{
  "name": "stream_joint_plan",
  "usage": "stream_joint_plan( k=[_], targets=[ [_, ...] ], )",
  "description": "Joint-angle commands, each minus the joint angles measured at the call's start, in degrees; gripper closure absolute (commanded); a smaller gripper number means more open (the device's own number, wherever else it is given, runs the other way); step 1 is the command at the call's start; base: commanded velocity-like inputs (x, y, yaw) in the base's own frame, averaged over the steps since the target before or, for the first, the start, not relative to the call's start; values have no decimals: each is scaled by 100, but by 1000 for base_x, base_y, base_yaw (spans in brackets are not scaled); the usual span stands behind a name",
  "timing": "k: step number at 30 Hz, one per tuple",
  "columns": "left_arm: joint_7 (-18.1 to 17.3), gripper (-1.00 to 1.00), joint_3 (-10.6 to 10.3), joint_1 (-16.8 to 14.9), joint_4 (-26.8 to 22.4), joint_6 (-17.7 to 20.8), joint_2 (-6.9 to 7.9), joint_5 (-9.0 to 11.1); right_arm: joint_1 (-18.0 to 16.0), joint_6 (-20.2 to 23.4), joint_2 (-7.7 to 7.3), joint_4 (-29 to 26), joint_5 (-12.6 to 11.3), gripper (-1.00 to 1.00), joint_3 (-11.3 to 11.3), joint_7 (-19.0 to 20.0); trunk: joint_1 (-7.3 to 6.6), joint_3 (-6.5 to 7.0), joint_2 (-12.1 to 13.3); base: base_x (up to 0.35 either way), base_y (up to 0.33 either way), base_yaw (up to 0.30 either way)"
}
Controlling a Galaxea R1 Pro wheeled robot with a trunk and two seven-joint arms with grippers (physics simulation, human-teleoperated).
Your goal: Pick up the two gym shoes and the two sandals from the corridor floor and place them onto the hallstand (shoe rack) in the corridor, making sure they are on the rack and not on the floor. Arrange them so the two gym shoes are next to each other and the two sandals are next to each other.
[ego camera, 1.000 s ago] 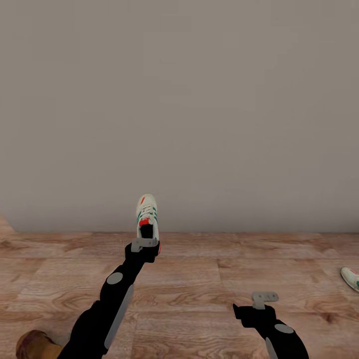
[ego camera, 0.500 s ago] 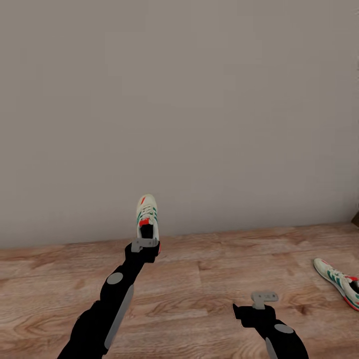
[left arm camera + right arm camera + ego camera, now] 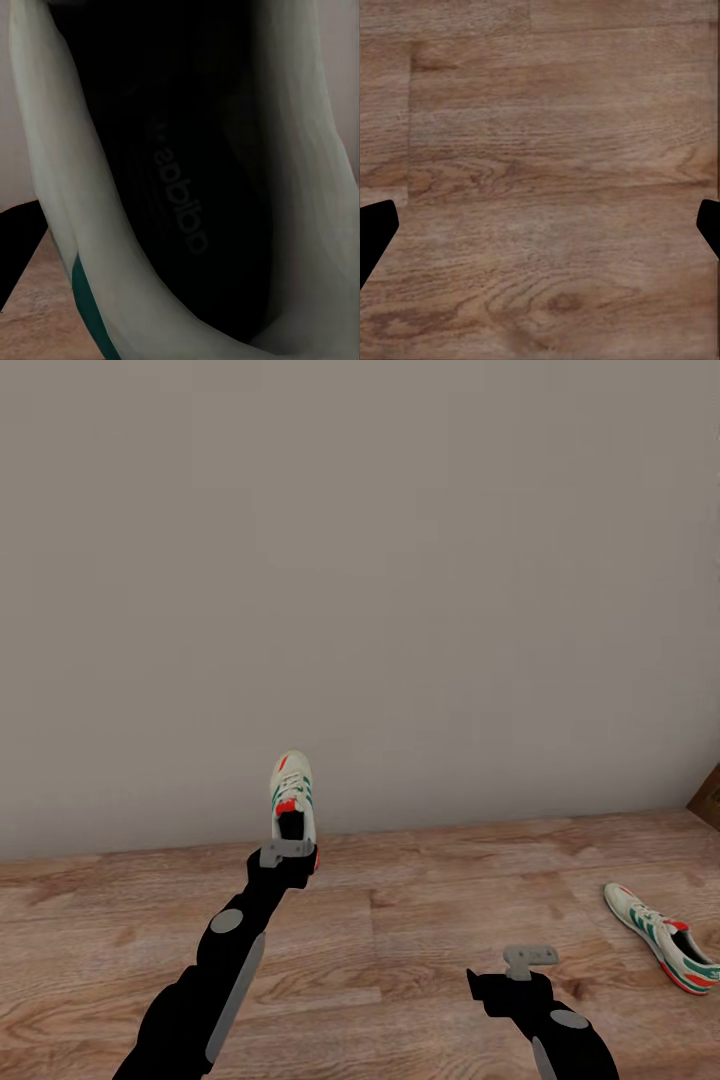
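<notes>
— Carrying which one?

— Holding up the first gym shoe (image 3: 293, 790), toe pointing up against the plain wall (image 3: 400, 560), well clear of the corridor floor (image 3: 400, 920). Left gripper (image 3: 290, 850) clamping it at the heel opening; looking straight down into the dark insole (image 3: 180, 187) from the left wrist.

— And doing what with the other arm?

— Hanging the right gripper (image 3: 530, 958) low over bare planks, fingers (image 3: 375, 225) spread wide apart, gripping nothing.

— Leaving the partner where?

— Standing on its sole on the floor off to the right: second gym shoe (image 3: 660, 940), well apart from both grippers.

— Judging the step, then?

— Probably transporting, about a quarter through at best: one shoe lifted, nothing racked yet. Facing blank wall just now, so likely calling for turning or driving toward the hallstand before any placing. Possibly also reaching for the second shoe with the free right gripper on the way.

— Guessing at the brown corner (image 3: 708, 800) by the right edge?

— Not guessing; too little showing to tell.

— Watching out for anything?

— Keeping the grip firm while moving the base, and leaving room beside the first shoe for its partner.
</notes>
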Motion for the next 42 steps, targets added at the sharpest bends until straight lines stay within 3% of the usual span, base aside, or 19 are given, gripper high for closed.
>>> stream_joint_plan(
  k=[1,12,17,21,29,42],
  targets=[
    [49,100,9,-2,-7,7,12,41,-3,28,0,-7,13,-100,1,-1,-1,-5,-2,1,-59,0],
    [49,100,331,287,-4,-1263,65,52,-2,30,2,-7,13,-100,1,-1,-1,-5,-2,0,-13,0],
    [23,100,725,323,-4,-1398,67,62,-2,30,2,-7,13,-100,1,-1,-1,-5,-2,0,0,0],
    [21,100,899,335,-4,-1435,61,55,-3,30,2,-7,13,-100,1,-1,-1,-5,-2,0,0,0],
    [14,100,924,336,-4,-1454,59,59,-3,30,2,0,13,-100,1,-1,-1,-5,-2,0,-103,0],
    [12,100,922,336,148,-1457,52,53,-3,29,2,1,13,-100,1,-1,-1,-5,-2,0,-330,0]
  ],
)
